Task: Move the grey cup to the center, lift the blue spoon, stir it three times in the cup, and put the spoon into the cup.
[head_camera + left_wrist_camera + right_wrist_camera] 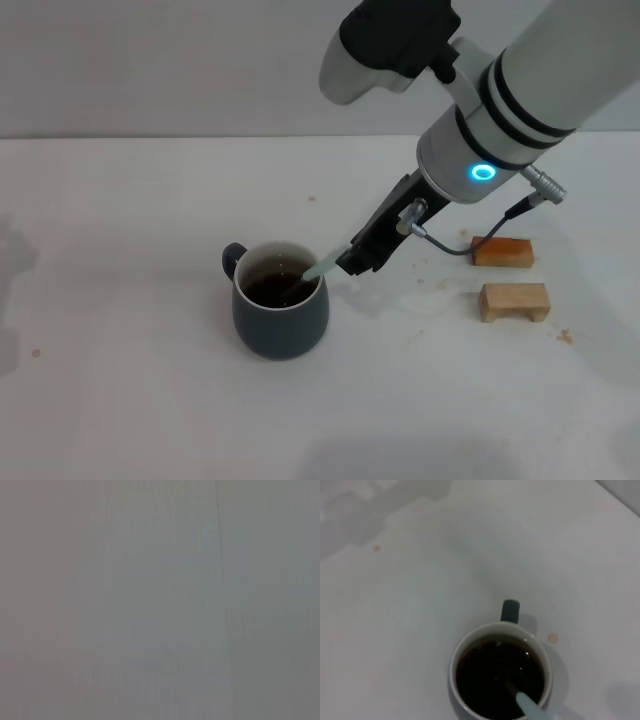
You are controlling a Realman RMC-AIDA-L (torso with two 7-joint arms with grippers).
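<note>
Right gripper (352, 256) is clenching the blue spoon (322, 267) by its handle, bowl dipping in the grey cup (281, 313) near table centre: stirring step, probably; release into cup comes next

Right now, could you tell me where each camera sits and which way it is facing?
Head view: high on the robot, looking down at the table; right gripper holds the blue spoon in the grey cup.
Left wrist view: only a blank grey surface; none of the robot shows.
Right wrist view: above the cup, looking down; no fingers visible.
Head and right wrist views share cup and spoon.
</note>
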